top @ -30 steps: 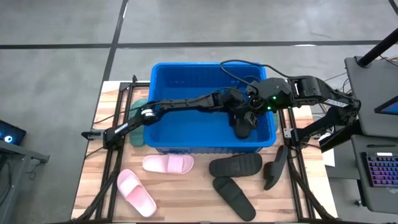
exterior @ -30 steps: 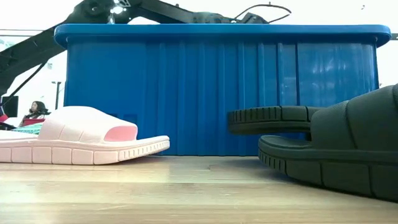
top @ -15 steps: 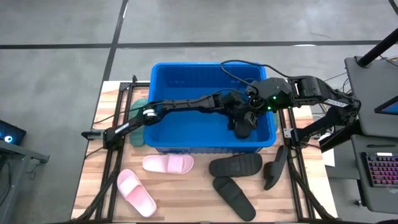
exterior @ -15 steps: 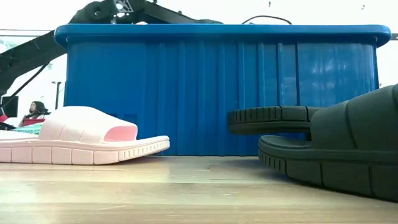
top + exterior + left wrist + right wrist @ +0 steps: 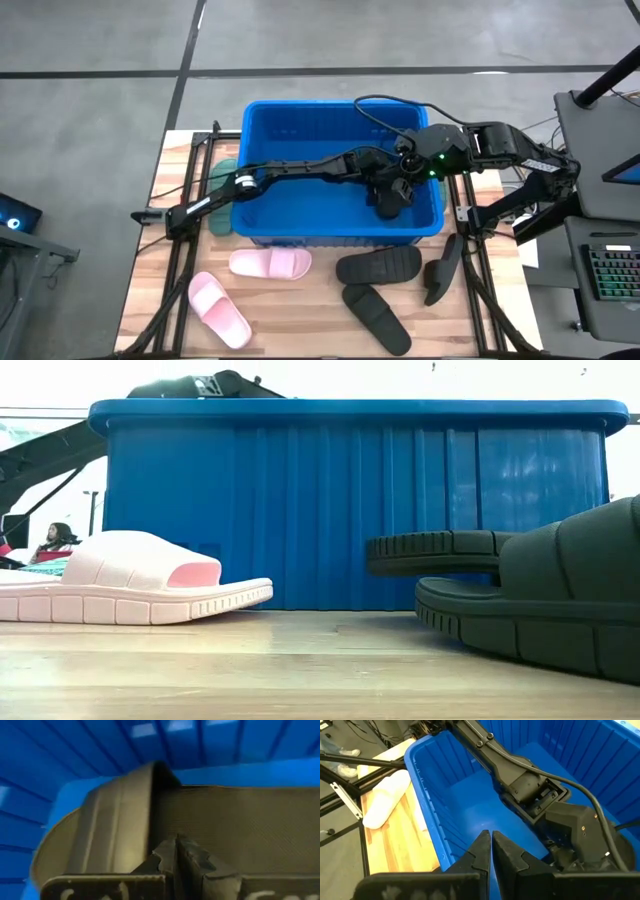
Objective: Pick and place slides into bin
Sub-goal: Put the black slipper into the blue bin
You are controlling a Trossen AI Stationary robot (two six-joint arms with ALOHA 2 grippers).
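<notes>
Left gripper [image 5: 388,188]: reaches into the right part of the bin, fingers [image 5: 172,857] pressed together, just above a black slide [image 5: 210,820] lying on the bin floor; contact cannot be told.
Right gripper [image 5: 487,851]: above the bin's right rim, fingers pressed together, holding nothing.
Bin [image 5: 262,120]: one, bright blue, ribbed walls, at the far middle of the table [image 5: 310,310].
Black slides: four; one in the bin, three [image 5: 379,266] on the table near the bin's right corner.
Pink slides: two [image 5: 270,263], near left of the bin.
Sage green slides [image 5: 222,172]: two, one partly hidden at the bin's left wall, one mostly hidden at its right wall.
</notes>
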